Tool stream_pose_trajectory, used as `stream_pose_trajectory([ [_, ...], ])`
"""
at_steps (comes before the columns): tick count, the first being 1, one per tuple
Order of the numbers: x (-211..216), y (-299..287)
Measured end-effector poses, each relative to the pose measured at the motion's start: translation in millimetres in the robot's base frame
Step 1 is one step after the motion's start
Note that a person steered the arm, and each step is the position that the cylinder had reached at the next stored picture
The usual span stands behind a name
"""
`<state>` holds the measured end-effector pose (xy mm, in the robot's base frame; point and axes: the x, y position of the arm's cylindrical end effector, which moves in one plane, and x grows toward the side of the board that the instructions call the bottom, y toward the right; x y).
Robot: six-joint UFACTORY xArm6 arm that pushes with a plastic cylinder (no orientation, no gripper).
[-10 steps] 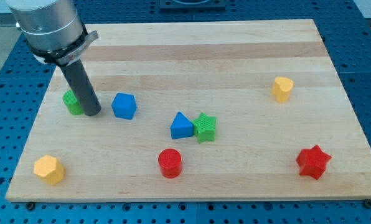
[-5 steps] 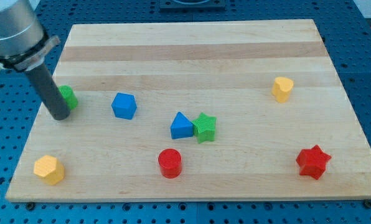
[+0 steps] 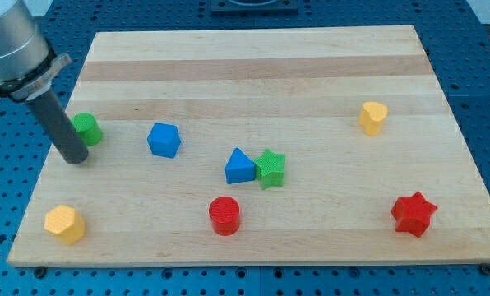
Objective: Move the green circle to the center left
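The green circle [image 3: 88, 129] sits near the board's left edge, about mid-height in the view. My dark rod comes down from the upper left, and my tip [image 3: 75, 156] rests on the board just below and left of the green circle, close to it or touching its lower left side. The rod hides part of the circle's left side.
A blue block [image 3: 164, 140] lies right of the green circle. A blue triangle [image 3: 239, 167] touches a green star [image 3: 270, 168] near the middle. A red circle [image 3: 224, 216], a yellow hexagon [image 3: 64, 224], a red star [image 3: 413, 214] and a yellow block [image 3: 373, 117] lie elsewhere on the wooden board [image 3: 253, 66].
My tip has moved left, from the circle's right side to its lower left. The green circle has shifted slightly left and up. The other blocks have not moved.
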<state>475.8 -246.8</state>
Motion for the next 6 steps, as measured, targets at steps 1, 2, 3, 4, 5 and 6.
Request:
stream_pose_trajectory([
  [1, -2.7, 6.2],
  [2, -14.2, 5.7],
  [3, -29.8, 5.7],
  [4, -29.8, 5.7],
  [5, -1.1, 5.7],
  [6, 19.7, 5.9],
])
